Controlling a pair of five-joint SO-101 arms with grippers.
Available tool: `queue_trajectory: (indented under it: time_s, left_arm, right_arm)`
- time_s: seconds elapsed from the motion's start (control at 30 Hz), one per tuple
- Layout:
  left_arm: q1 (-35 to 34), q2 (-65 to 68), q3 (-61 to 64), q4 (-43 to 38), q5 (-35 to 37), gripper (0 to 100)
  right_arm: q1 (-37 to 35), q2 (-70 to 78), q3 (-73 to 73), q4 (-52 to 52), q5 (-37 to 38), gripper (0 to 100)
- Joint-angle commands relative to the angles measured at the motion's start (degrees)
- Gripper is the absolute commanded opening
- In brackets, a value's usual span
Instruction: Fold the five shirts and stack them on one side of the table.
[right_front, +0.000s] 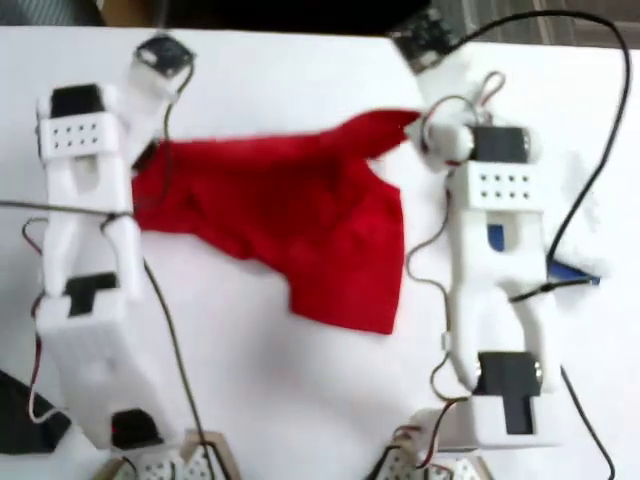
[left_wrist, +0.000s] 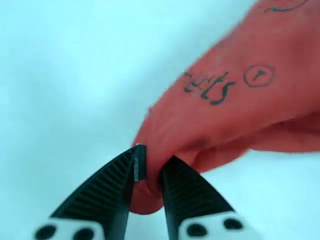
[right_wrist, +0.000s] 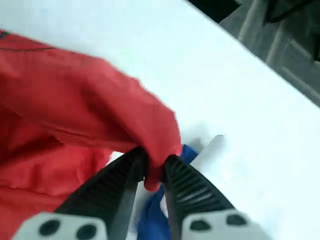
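Left jaws pinched one edge of the red shirt (right_front: 290, 215), right jaws pinched the opposite edge, plenty of white table (right_front: 290, 400) beyond both.

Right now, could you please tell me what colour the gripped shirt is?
The shirt is red, clearest in the high view.

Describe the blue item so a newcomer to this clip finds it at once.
On the white table, find the right arm, whose jaws pinch a corner of the red shirt. The blue fabric peeks out from beneath that arm, on its side away from the shirt. It is the only blue thing, while the red shirt lies spread between both arms.
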Motion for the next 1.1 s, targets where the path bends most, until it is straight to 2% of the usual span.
queue_trajectory:
  time_s: [0.0, 0.33, 0.43, 0.57, 0.73, 0.87, 1.07]
  left_arm:
    - [-0.2, 2.5, -5.2, 3.6, -0.7, 3]
    - [0.0, 5.2, -7.3, 4.2, -0.2, 4]
    - [-0.2, 5.5, -7.3, 4.2, -0.2, 11]
    - [-0.3, 5.7, -7.3, 4.0, -0.3, 23]
    - [-0.5, 5.5, -12.7, 2.6, 0.6, 22]
    - [-1.7, 5.6, -19.2, 7.3, 1.7, 22]
    - [-2.4, 5.7, -22.1, 17.5, -4.7, 23]
  right_arm:
    - [-0.9, 0.0, -0.2, 1.8, -0.4, 2.2]
    - [-1.4, 0.0, 2.3, 1.4, -0.4, 2.2]
    - [-1.5, 0.0, 4.6, 1.1, -0.1, 2.2]
    - [-1.9, 0.0, 8.5, -4.8, -0.3, 2.2]
    - [-1.5, 0.0, 9.2, -12.1, -0.4, 2.2]
    - [-1.5, 0.0, 9.7, -13.1, -0.4, 2.2]
    - [-0.5, 0.0, 10.5, -11.6, -0.4, 2.2]
